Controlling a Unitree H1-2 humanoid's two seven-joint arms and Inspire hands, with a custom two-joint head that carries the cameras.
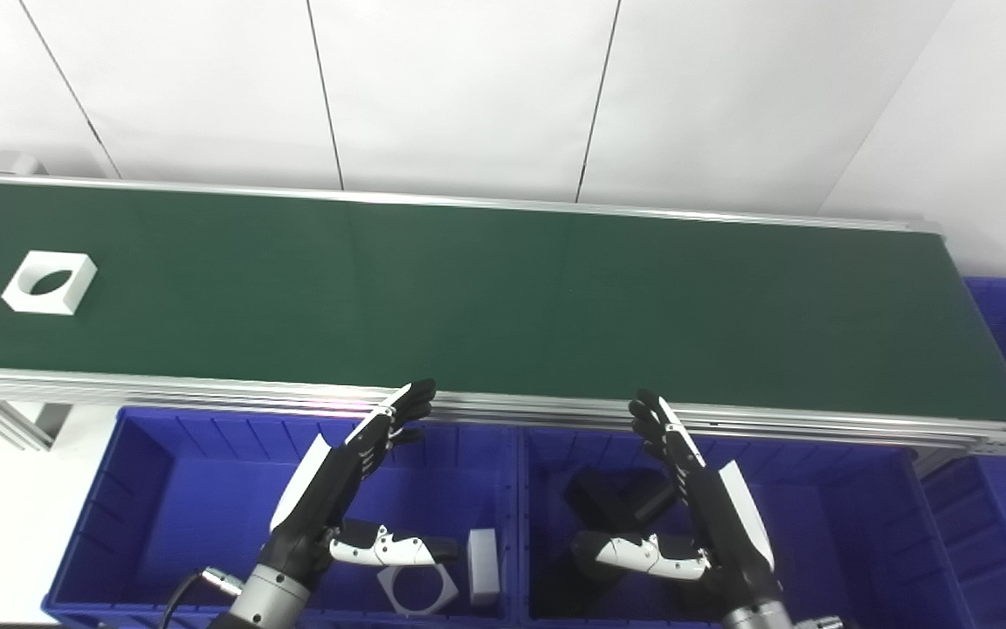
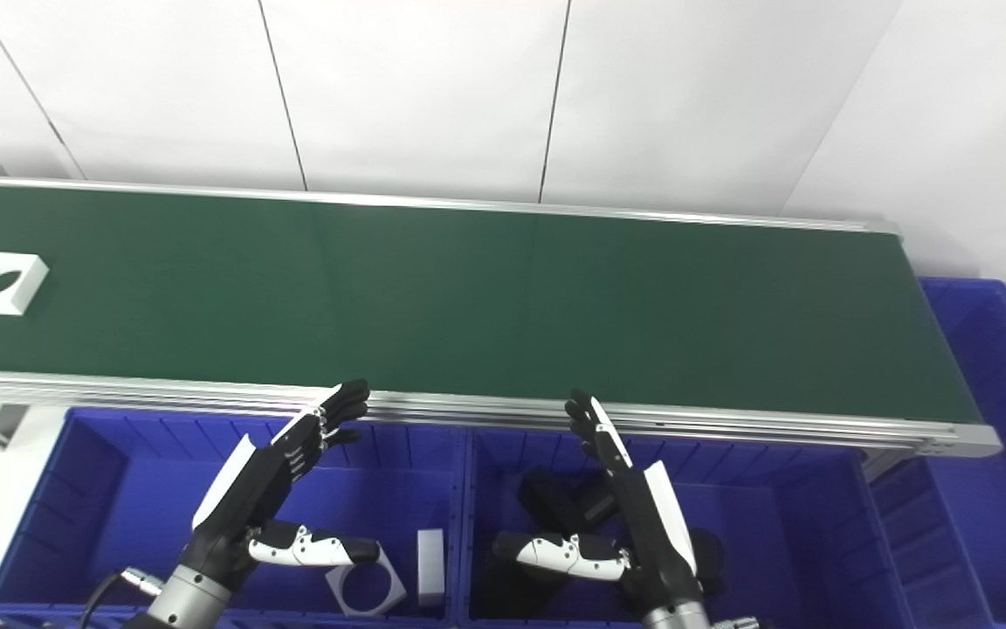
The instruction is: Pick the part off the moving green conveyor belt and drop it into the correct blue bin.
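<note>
At the far left of the matte green conveyor belt [image 1: 503, 297], toward nine o'clock, lies the white part [image 1: 49, 281], a flat squarish block with a round hole facing up; no long axis or writing shows. Below, over the left blue bin [image 1: 162, 489] holding white pieces [image 1: 417, 587], the left hand [image 1: 341, 489] hangs empty, fingers spread. Over the right blue bin [image 1: 835, 515], holding black pieces [image 1: 612, 498], the right hand [image 1: 695, 498] is likewise empty and spread.

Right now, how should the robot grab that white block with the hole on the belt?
Probably from above, fingers pinching two opposite flat outer sides of the white block. It lies flat on the green belt, hole facing up, straight walls exposed. The left hand is nearer.
</note>
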